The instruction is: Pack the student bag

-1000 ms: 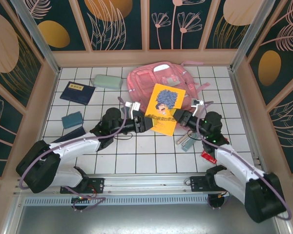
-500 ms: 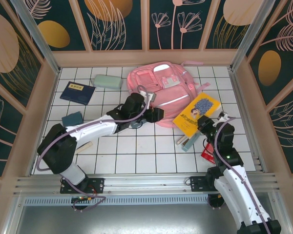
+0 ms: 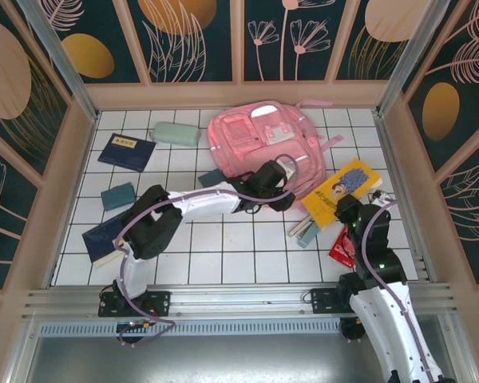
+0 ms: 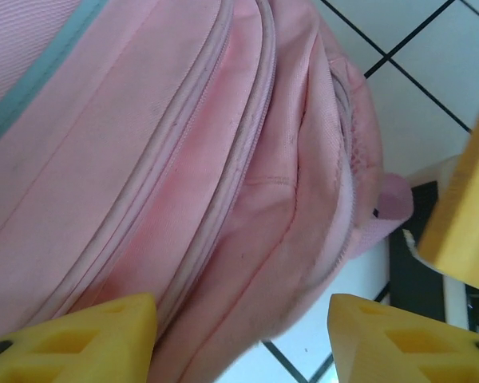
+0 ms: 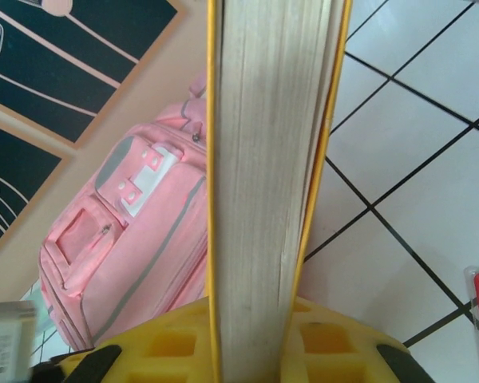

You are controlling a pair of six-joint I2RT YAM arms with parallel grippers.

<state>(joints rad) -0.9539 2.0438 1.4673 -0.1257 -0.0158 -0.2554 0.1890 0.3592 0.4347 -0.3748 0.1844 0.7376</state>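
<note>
Both hands differ: my left hand point(image 3: 279, 190) is half open and empty over the student bag point(image 3: 251, 136), which lies soft by the far edge of the counter point(image 3: 223, 247); my right hand point(image 3: 347, 209) pinches a yellow book point(image 3: 347, 185). I should grip the fabric beside the zip point(image 4: 247, 120).

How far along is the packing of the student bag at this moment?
Done: nothing shows inside the student bag yet. In hand: the right pincer grips the yellow book beside the bag; the left pincer stands open at the bag's lower edge. Left: the mint pencil case, navy booklet and small teal item lie out on the table.
</note>
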